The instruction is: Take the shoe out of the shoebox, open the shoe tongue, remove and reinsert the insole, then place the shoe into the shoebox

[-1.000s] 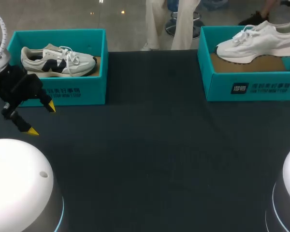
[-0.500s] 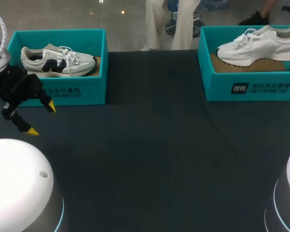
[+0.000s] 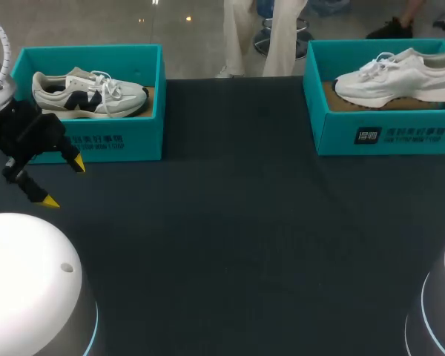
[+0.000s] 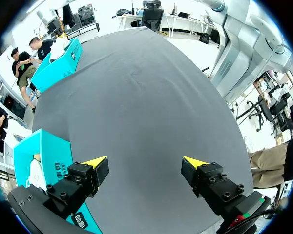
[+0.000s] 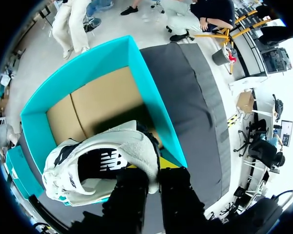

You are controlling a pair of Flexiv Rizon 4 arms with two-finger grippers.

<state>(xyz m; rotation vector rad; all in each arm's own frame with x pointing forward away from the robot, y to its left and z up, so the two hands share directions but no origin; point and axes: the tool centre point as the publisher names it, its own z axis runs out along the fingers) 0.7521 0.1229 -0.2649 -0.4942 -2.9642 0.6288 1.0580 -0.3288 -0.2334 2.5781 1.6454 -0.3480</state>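
**Dark cloth, white shoe settling back into its box**

Dark table (image 3: pixel 230 245) looks the same across its middle. The only things that have moved are the right arm, its gripper and the white shoe (image 3: pixel 393 74) at 2 o'clock. A second ago it rode higher over the right shoebox (image 3: pixel 386 133) with its heel raised. Now it lies lower and flatter, its sole close to the cardboard floor. I judge this to be the final placing, nearly done.

The right gripper (image 5: pixel 154 168) is clamped on the shoe's heel collar. The left gripper (image 3: pixel 63 182) has not stirred at 9 o'clock. Its fingers are spread wide and empty, just in front of the left shoebox (image 3: pixel 96 141), which holds a grey-and-navy shoe (image 3: pixel 89 95).

The white shoe's heel sits close to the box wall beside the right gripper, so straight up looks like the free way out. Broad bare cloth runs between the boxes toward 6 o'clock.
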